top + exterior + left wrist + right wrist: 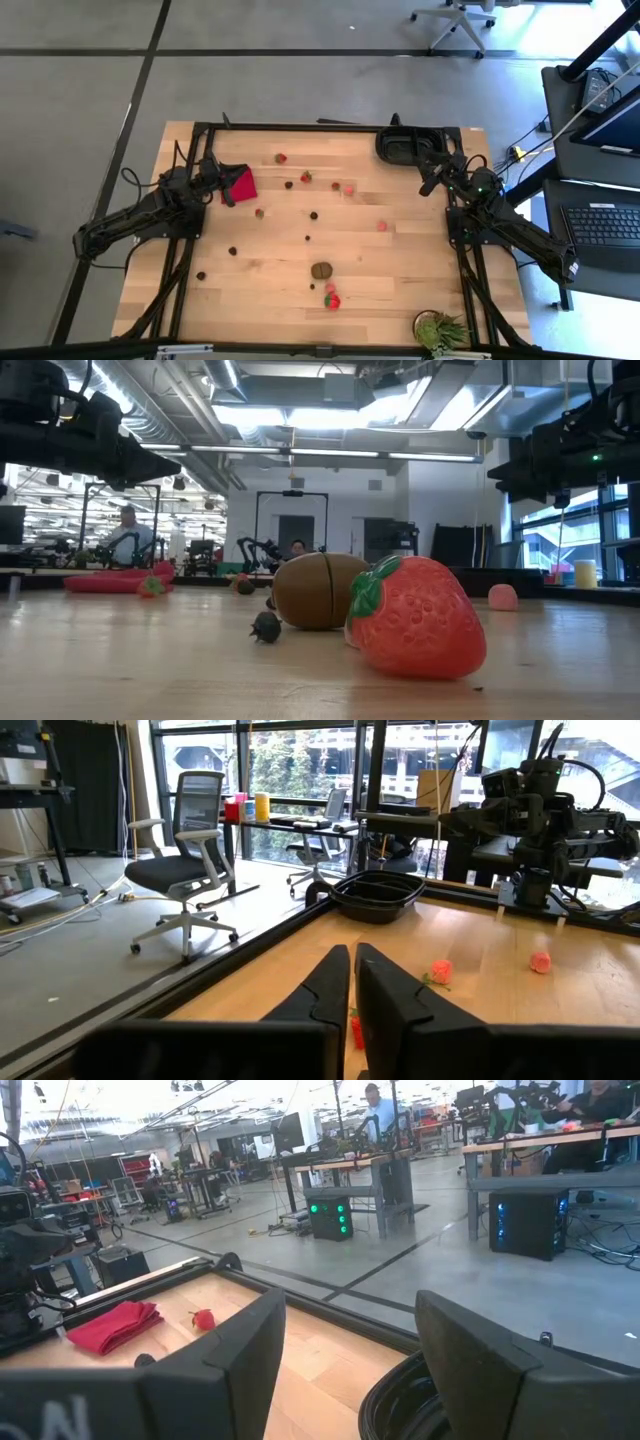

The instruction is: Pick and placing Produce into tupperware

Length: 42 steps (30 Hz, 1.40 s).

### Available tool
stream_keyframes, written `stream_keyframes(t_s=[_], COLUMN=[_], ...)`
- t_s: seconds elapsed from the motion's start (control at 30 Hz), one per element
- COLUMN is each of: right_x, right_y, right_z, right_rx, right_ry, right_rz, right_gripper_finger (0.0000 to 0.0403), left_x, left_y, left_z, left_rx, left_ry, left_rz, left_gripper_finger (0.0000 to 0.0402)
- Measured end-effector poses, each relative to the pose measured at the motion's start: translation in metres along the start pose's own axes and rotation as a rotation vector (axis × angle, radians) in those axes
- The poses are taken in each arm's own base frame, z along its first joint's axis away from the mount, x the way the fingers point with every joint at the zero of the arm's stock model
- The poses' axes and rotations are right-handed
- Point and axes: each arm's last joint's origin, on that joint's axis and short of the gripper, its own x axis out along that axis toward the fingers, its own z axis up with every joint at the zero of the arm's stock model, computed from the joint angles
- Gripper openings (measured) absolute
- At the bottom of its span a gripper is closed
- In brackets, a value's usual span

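Note:
The produce lies scattered on the wooden table: red strawberries (306,176) (331,298), a brown lump (321,269) and tiny dark round pieces (313,215). In the low view a big strawberry (415,615) sits in front of the lump (315,590). The black tray (403,145) rests at the far right corner, seen across the table in the left wrist view (378,895). My left gripper (226,186) (352,982) hovers shut beside the red cloth (241,185). My right gripper (432,172) (350,1350) is open, just at the tray's near rim (395,1400).
The red cloth lies flat near the far left corner (112,1326), with a strawberry (203,1318) beside it. A spiky green plant (440,330) stands at the near right edge. Black frame rails (300,127) border the table. People show in the room beyond.

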Motion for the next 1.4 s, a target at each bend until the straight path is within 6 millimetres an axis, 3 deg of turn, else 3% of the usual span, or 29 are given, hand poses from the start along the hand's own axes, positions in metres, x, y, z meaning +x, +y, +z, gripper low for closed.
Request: stream_keyframes(t_s=[0.37,1.4], right_x=[0.0,0.0], right_y=[0.0,0.0], right_z=[0.0,0.0], right_rx=[0.0,0.0], right_ry=[0.0,0.0], right_rz=[0.0,0.0], right_gripper_finger=[0.0226,0.0226], left_x=[0.0,0.0], left_y=[0.0,0.0], left_z=[0.0,0.0], left_rx=[0.0,0.0], left_ry=[0.0,0.0], left_rz=[0.0,0.0], left_gripper_finger=[0.0001,0.0068])
